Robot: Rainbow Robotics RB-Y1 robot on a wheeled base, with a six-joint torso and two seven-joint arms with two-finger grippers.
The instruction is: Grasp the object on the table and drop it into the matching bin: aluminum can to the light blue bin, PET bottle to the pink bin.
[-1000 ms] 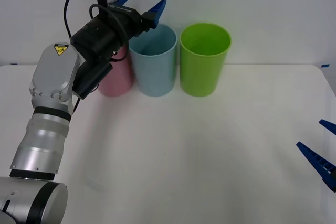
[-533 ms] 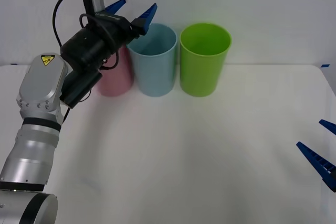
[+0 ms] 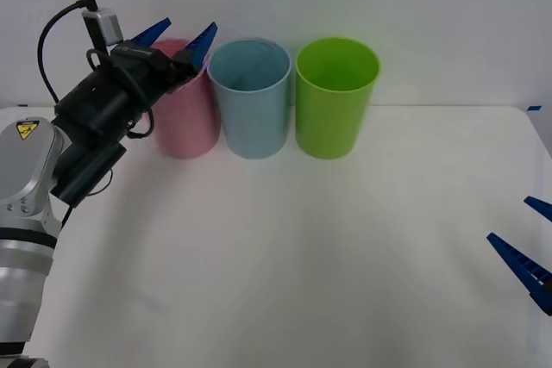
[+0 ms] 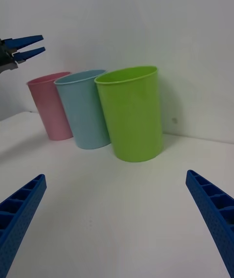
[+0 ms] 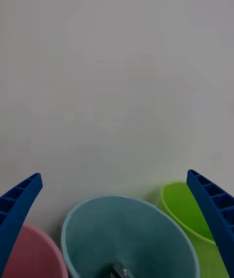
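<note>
Left tool (image 3: pixel 180 37), fingers spread and empty, has shifted leftward from above light blue bin (image 3: pixel 251 101) to over pink bin (image 3: pixel 189 122).

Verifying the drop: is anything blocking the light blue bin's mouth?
Nothing visible. The left tool, open and empty, hangs over the pink bin; the light blue bin has a clear mouth, with a silver glint inside.
</note>
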